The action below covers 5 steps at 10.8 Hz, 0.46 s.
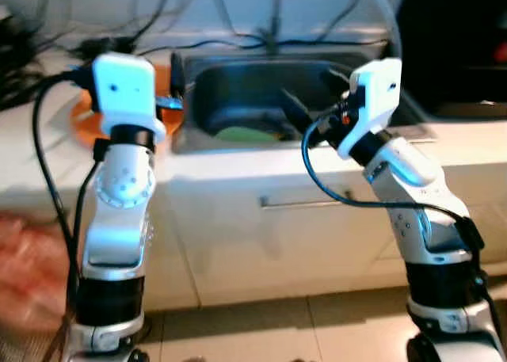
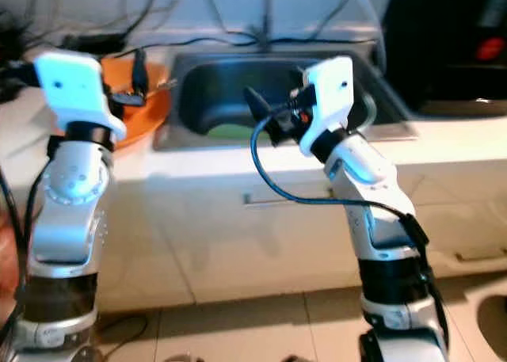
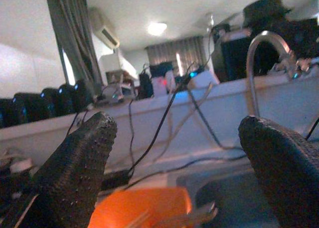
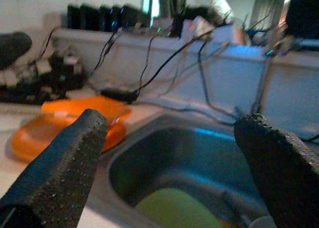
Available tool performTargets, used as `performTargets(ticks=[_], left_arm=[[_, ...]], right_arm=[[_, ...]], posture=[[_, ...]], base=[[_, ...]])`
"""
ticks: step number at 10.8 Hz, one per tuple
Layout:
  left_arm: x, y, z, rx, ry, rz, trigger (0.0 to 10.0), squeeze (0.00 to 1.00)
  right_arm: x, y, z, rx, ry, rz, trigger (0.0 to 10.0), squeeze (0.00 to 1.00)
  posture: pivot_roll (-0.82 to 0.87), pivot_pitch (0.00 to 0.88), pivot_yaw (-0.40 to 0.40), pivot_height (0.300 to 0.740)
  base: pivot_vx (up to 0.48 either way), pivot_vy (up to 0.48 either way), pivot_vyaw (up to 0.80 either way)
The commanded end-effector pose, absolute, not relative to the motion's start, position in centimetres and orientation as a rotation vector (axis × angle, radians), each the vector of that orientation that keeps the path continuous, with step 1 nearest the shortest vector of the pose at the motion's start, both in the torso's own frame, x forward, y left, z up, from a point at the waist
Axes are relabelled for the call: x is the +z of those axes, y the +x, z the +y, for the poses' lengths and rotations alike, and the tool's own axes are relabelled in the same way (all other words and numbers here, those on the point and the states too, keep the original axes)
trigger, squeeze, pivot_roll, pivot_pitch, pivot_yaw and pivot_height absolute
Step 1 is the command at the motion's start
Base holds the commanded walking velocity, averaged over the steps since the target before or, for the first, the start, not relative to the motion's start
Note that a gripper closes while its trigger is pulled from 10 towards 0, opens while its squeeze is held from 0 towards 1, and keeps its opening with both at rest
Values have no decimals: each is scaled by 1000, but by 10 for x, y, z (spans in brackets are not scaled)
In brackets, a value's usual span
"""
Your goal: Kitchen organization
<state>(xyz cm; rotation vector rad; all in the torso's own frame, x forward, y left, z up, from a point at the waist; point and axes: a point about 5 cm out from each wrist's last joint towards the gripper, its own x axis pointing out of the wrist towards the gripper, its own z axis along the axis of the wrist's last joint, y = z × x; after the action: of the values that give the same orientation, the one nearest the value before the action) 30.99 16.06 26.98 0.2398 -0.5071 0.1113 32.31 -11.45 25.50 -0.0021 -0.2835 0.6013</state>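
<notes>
A steel sink (image 1: 230, 93) is set in the white counter, and a green round item (image 1: 242, 134) lies in its basin. Left of the sink sits an orange plate (image 1: 83, 116), stacked on another orange dish (image 4: 30, 140). My left gripper (image 1: 178, 85) hovers over the plate's right edge, open and empty; the left wrist view shows its fingers (image 3: 79, 168) wide apart above the plate (image 3: 139, 208). My right gripper (image 1: 295, 112) hangs open over the sink's middle, holding nothing, and the green item (image 4: 174, 210) lies below its fingers (image 4: 65, 168).
A curved faucet (image 3: 259, 63) rises behind the sink. Black cables (image 1: 214, 41) trail along the counter's back. A dark appliance (image 1: 459, 45) stands at the back right. A drawer handle (image 1: 305, 203) runs below the counter edge. A blurred reddish shape (image 1: 24, 251) is at the far left.
</notes>
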Motion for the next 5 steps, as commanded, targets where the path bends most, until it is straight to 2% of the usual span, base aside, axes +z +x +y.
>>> performTargets(ticks=[1,5], left_arm=[[277,308,161,126,228,-529,10000,0],[273,309,165,138,223,-501,10000,0]], right_arm=[[269,322,-119,578,8,-347,10000,0],[266,322,-120,575,15,-340,10000,0]], posture=[[45,76,14,740],[50,80,5,740]], base=[[435,0,0],[416,0,0]])
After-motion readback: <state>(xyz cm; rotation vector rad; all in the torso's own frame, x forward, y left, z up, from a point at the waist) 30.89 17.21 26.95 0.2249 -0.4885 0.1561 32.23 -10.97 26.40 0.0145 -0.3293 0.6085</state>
